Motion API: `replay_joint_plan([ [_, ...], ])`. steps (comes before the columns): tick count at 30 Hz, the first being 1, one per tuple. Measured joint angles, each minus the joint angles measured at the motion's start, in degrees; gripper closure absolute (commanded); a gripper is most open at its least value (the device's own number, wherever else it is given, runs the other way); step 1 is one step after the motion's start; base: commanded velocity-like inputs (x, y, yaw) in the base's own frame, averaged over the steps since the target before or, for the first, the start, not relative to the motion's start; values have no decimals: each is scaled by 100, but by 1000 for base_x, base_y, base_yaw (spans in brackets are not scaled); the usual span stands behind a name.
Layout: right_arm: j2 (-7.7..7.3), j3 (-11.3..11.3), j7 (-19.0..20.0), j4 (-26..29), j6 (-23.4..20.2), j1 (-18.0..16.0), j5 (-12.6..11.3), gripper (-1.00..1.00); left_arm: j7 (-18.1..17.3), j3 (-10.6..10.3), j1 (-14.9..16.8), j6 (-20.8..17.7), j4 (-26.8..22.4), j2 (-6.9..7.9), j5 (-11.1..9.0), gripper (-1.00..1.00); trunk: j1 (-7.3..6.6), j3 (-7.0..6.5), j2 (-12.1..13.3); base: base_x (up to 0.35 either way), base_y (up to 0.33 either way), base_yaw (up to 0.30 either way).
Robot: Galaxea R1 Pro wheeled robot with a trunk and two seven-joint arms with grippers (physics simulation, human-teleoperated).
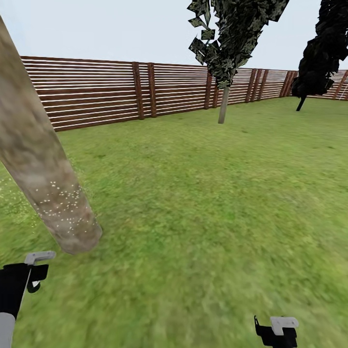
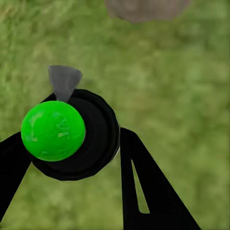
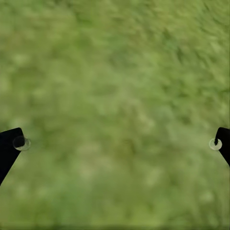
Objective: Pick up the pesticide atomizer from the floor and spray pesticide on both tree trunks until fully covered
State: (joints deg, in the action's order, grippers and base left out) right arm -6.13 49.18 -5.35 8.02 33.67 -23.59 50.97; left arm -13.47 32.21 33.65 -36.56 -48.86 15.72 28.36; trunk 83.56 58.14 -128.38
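A thick pale grey-brown tree trunk [image 1: 41,169] leans across the left of the head view. Whitish pesticide specks [image 1: 63,200] dot its lower bark and the grass to its left. Its base [image 2: 143,8] also shows in the left wrist view. My left gripper [image 1: 33,275] hangs just below the trunk's foot. It is shut on the pesticide atomizer [image 2: 98,139], a dark round bottle with a bright green top and a grey nozzle. A second pale-trunked tree [image 1: 223,104] stands far off by the fence. My right gripper [image 3: 117,143] is open over bare grass.
A brown slatted fence [image 1: 96,92] closes off the lawn at the back. A black conifer [image 1: 319,53] stands at the far right. Open lawn [image 1: 208,193] stretches between the near trunk and the far tree.
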Motion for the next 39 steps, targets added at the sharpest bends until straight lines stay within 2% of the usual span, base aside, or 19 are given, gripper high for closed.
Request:
replay_joint_plan([
  [9, 0, -8, 1, 0, 0, 0, 8, -100, -17, -5, -47, 66, 81, 13, -18, 100, 4, 0, 0, -223, 0, 0],
  [14, 8, -13, -9, -7, 0, 0, 9, -100, -148, -53, -49, 1171, 285, -300, -52, 100, 4, 0, 0, -336, 0, 0],
  [15, 8, -15, -9, -8, 0, 0, 9, -100, -211, -63, -49, 1294, 341, -318, -28, 100, 4, 0, 0, -337, 0, 0],
  [17, 13, -10, -9, -8, 0, 0, 7, -100, -746, -219, -47, 1798, 549, -317, -1, 100, 4, 0, 0, -337, 0, 0],
  [20, 48, -4, 4, 14, 0, -3, 11, -100, -1851, -588, -46, 2384, 701, -274, 86, 100, 4, 0, 0, -337, 0, 0],
  [22, 71, -51, 53, 221, -3, -3, 28, -100, -2503, -987, -45, 2820, 866, -235, 371, 100, 4, 0, 0, -337, 0, 0],
  [23, 89, -249, 174, 354, -11, -19, 75, -100, -2796, -1157, -43, 3063, 986, -225, 568, 100, 4, 0, 0, -333, 0, 0],
  [24, 103, -852, 665, 452, -32, -143, 217, -100, -3314, -1433, -43, 3305, 1104, -220, 929, 100, 4, 0, 1, -329, 0, 0],
  [25, 118, -1265, 1117, 487, -43, -301, 311, -100, -3709, -1600, -40, 3416, 1145, -217, 1190, 100, 4, 0, 0, -253, 0, 0],
  [26, 128, -1586, 1656, 511, -81, -465, 319, -100, -4061, -1702, -39, 3492, 1161, -220, 1416, 100, 3, -1, 0, -129, 0, 0],
  [27, 141, -1767, 2086, 553, -138, -595, 329, -100, -4296, -1755, -34, 3544, 1169, -224, 1561, 100, 1, -1, 0, -66, 0, 0],
  [29, 256, -1903, 2705, 754, -227, -733, 337, -100, -4479, -1814, -31, 3588, 1174, -235, 1675, 100, 0, 0, 0, -32, 0, 0],
  [30, 337, -1935, 3125, 956, -282, -765, 330, -100, -4521, -1935, -30, 3595, 1175, -229, 1724, 100, 0, -1, 0, -9, 0, 0],
  [31, 428, -1955, 3745, 1234, -369, -785, 319, -100, -4548, -2196, -30, 3598, 1178, -221, 1816, 100, 0, 0, 0, -6, 0, 0],
  [33, 479, -1964, 4211, 1482, -444, -795, 316, -100, -4562, -2372, -29, 3596, 1182, -220, 1876, 100, 0, 0, 0, -2, 0, 0],
  [36, 517, -1974, 4457, 1635, -500, -799, 316, -100, -4588, -2462, -26, 3580, 1183, -269, 1905, 100, 0, 0, 0, 0, 0, 0],
  [37, 544, -2026, 4479, 1638, -504, -799, 319, -100, -4601, -2485, -23, 3571, 1184, -295, 1937, 100, 0, 0, 0, 0, 0, 0],
  [38, 577, -2188, 4491, 1637, -502, -799, 321, -100, -4634, -2622, -21, 3559, 1185, -322, 2013, 100, 0, 0, 0, 0, 0, 0],
  [39, 610, -2441, 4494, 1629, -499, -799, 321, 100, -4681, -2849, -21, 3540, 1181, -373, 2093, 100, 0, 0, 0, 0, 0, 0],
])
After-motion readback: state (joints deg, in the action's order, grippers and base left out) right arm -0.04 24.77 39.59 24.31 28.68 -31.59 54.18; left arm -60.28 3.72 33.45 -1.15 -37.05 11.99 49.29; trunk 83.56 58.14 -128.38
